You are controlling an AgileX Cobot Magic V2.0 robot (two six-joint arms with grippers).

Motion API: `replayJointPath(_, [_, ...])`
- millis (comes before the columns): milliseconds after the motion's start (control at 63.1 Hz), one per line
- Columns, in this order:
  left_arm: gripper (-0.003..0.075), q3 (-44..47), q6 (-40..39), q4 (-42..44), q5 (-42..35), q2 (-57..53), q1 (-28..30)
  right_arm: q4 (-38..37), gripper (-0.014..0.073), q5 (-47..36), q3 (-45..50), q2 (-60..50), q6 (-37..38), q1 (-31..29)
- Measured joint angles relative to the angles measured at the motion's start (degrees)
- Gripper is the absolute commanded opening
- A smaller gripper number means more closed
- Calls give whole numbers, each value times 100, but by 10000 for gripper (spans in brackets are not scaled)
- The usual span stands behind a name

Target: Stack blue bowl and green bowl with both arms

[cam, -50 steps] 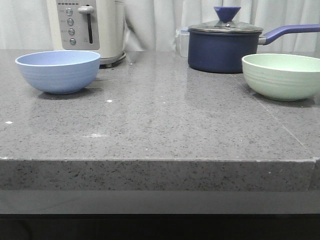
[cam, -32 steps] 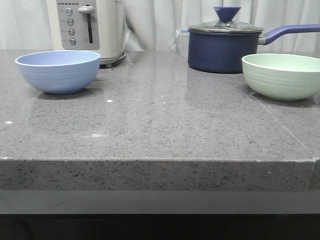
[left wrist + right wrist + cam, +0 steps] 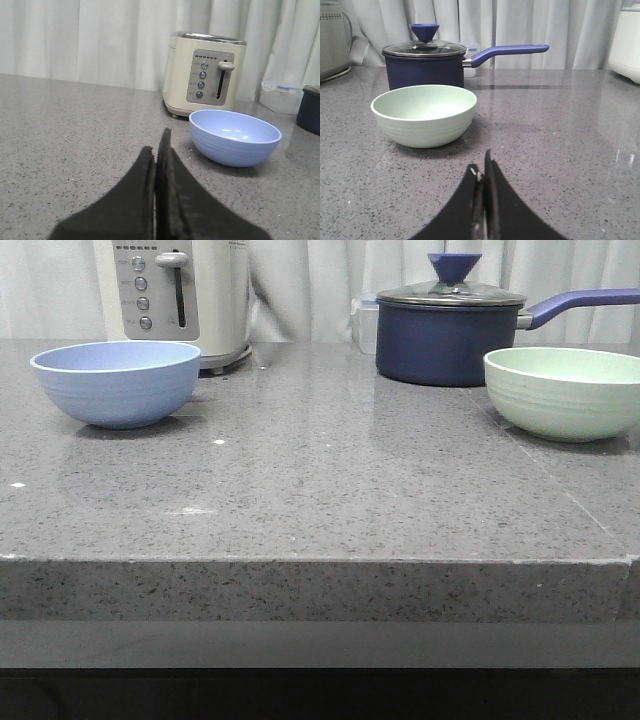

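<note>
The blue bowl [image 3: 117, 382] stands upright at the left of the grey counter; it also shows in the left wrist view [image 3: 235, 137]. The green bowl [image 3: 563, 391] stands upright at the right; it also shows in the right wrist view [image 3: 424, 115]. Neither arm shows in the front view. My left gripper [image 3: 156, 142] is shut and empty, low over the counter, short of the blue bowl and apart from it. My right gripper [image 3: 482, 162] is shut and empty, short of the green bowl and apart from it.
A cream toaster [image 3: 182, 295] stands behind the blue bowl. A dark navy lidded saucepan [image 3: 448, 333] with a long handle stands behind the green bowl, with a clear plastic box [image 3: 364, 324] beside it. A white appliance [image 3: 627, 40] stands farther off. Curtains hang behind the counter.
</note>
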Motion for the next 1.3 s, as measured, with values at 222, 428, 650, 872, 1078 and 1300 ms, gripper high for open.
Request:
replayJointPath(222, [-20,0,0,0,0,0,0,0,-55,39,0,0,0,0])
replayJointPath(428, [-20,-570,0,0,386,0,0,0,-55,702,-531,0,0,0])
replayJointPath(650, [-20,-2211,0,0,1692,456,0,0,-55,1659,-2082,219,0,0])
replayJointPath(872, [-20,-3622,0,0,3039,1733,0,0,-55,2618,-3500,1387,0,0])
replayJointPath(1078, [-20,-3934,0,0,3437,2773,0,0,-55,3029,-3885,2556,0,0])
replayJointPath(1300, [-20,-3934,0,0,3490,3374,0,0,-55,3082,-3885,3458,0,0])
